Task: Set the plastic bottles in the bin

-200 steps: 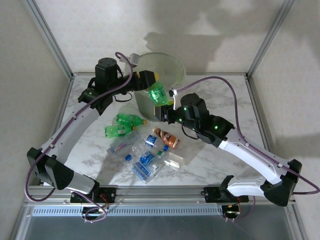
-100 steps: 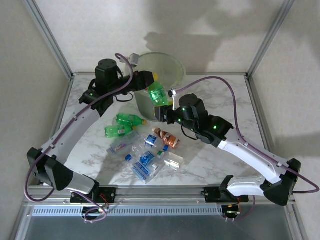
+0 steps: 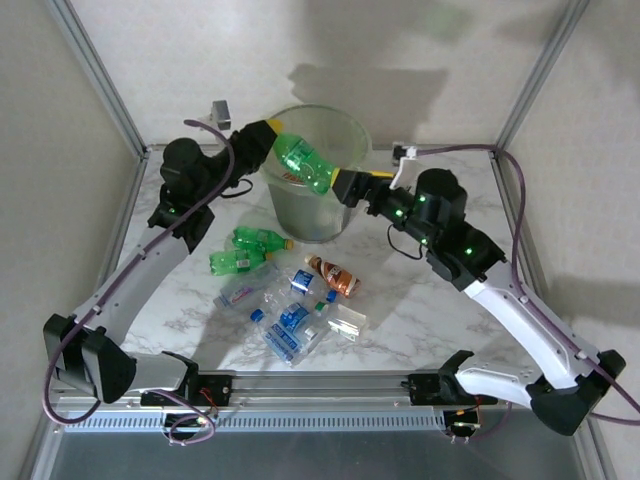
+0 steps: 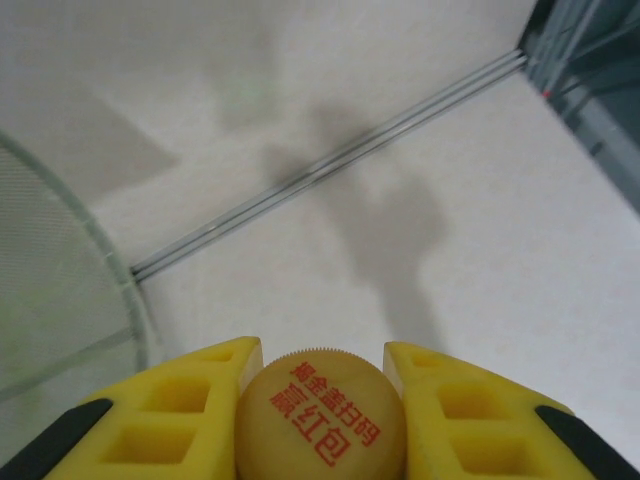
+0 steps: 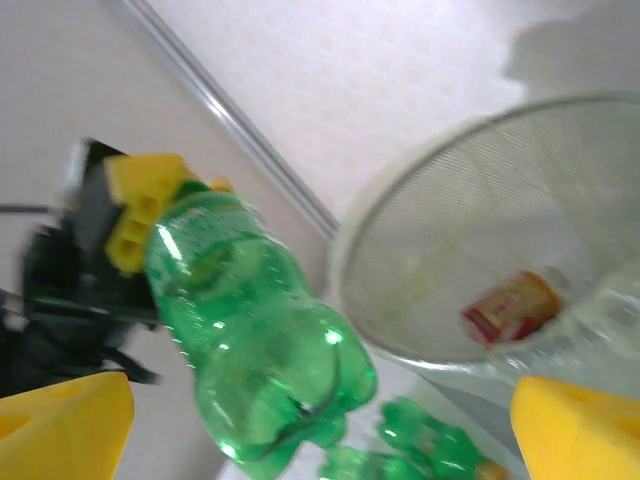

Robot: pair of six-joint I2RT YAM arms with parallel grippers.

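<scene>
As the left gripper (image 3: 262, 135) lifts the cap-pinched bottle (image 3: 303, 163) above the bin (image 3: 347, 123), release seems near; right gripper (image 3: 352, 186) gapes.

White marble-patterned table (image 3: 440, 330), pale walls (image 3: 180, 60) behind and at both sides, grey metal posts (image 3: 97, 70) at the back corners, metal rail (image 3: 320, 380) along the near edge, soft shadow (image 3: 400, 85) on the back wall
</scene>
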